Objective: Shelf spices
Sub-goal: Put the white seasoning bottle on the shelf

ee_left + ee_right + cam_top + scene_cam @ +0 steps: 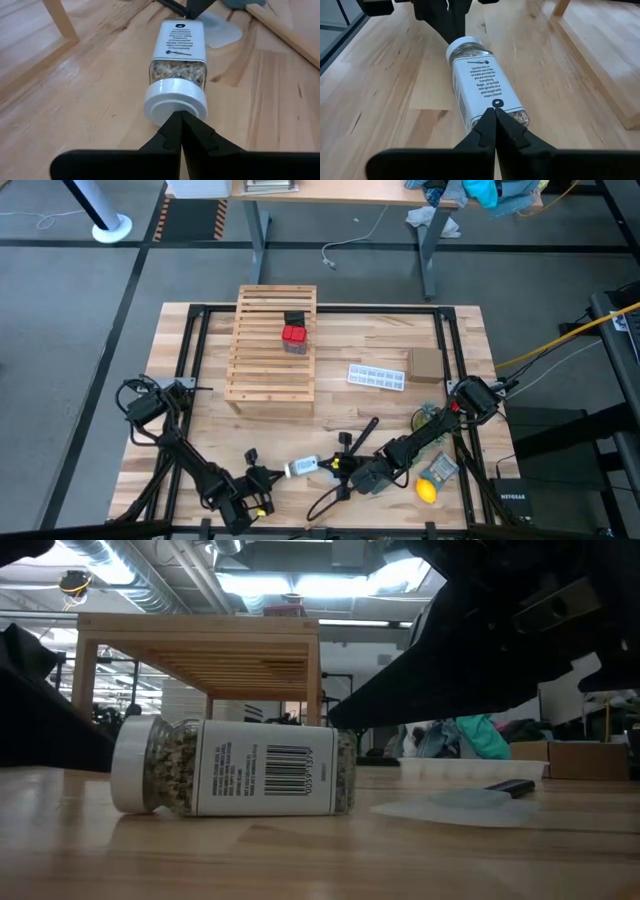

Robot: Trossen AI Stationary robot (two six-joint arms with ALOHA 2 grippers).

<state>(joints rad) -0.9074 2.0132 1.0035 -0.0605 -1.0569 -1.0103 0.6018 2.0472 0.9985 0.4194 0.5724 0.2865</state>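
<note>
Jar (303,468) with white lid lies toppled well short of the shelf (270,350), both grippers' fingers pressed together at its ends; next needs jaws opened to grasp.

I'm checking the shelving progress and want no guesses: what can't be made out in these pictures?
- Black container on the light wooden slatted shelf, high view: too small to identify, partly hidden behind the red boxy spice container.
- Clear jar with white round lid, low view: label print too small to read.
- Low view: dark arm blocks upper right.
</note>
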